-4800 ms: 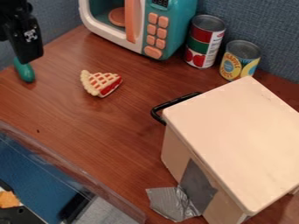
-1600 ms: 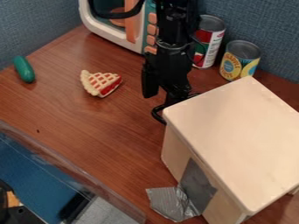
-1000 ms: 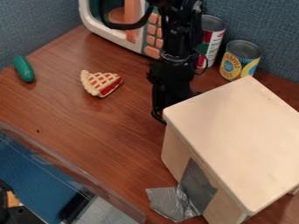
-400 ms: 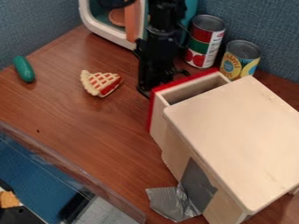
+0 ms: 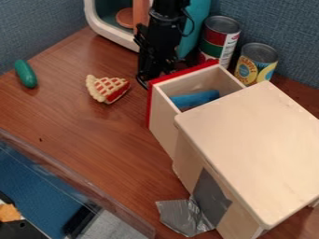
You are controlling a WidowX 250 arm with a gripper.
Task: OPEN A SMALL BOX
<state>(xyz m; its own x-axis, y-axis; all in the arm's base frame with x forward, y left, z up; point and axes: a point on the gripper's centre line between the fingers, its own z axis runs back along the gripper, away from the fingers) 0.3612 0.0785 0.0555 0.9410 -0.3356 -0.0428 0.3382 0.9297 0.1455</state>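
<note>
the taller can and shorter can bear printed labels, their wording not clearly legible.

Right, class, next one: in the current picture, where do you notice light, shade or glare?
Camera view: the box's top is pale and fairly evenly lit; inside the drawer, the walls look duller than the rim; the crinkled silver tape catches streaky highlights; the black arm is dark enough to hide much detail.

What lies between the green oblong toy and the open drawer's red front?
A lattice-topped pie slice lies on the wooden table between the green toy and the red front, as the camera view shows.
</note>
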